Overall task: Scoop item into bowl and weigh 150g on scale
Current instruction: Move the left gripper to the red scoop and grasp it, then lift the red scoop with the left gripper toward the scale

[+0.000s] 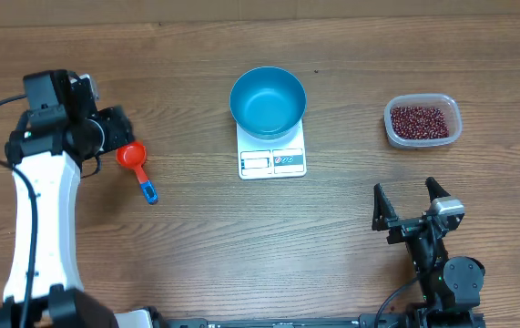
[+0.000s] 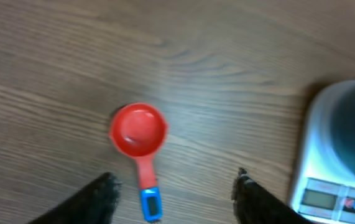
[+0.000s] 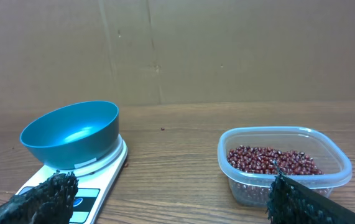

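- The left gripper (image 2: 175,180) has its two black fingers (image 2: 102,194) spread apart and holds nothing. It hangs over the round red plastic scoop (image 2: 138,130). The scoop's blue-tipped handle lies on the wood well below the fingertips.
- The right gripper (image 1: 412,202) stands wide open and empty, raised well above the table at the near edge, well apart from everything.
- The small dark red-brown beans (image 1: 418,119) all lie in a clear rectangular plastic tub (image 3: 336,163) with rounded corners, off to the right.
- The round, deep blue bowl (image 1: 268,100) sits empty on the flat white rectangular scale (image 1: 272,161), whose display and buttons face the near side.
- Everything rests on a brown wood-grain table (image 1: 196,246). Behind it the right wrist view shows a plain brown wall (image 3: 227,50).
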You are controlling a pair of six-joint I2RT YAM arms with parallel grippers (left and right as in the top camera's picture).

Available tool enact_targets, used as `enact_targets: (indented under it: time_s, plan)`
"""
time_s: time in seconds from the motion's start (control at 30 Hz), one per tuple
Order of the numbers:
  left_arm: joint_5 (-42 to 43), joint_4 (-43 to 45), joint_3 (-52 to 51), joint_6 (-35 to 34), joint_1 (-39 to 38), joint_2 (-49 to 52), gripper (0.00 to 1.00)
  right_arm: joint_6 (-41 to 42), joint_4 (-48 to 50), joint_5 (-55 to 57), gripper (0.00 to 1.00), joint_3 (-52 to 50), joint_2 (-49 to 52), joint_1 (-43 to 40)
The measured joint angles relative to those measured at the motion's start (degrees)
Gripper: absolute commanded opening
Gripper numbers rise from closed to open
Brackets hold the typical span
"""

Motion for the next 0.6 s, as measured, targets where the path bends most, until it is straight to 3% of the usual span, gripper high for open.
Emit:
enact_targets:
  time_s: [0.4,0.6]
  plan:
    - [-7.4,0.6,0.0,1.8,0.1,15.2,0.53,0.0,0.0,0.0,1.00,0.0,0.0,0.0]
    - [-10.6,2.6,0.0,2.6,0.1,19.5,0.63,0.0,0.0,0.0,1.00,0.0,0.0,0.0]
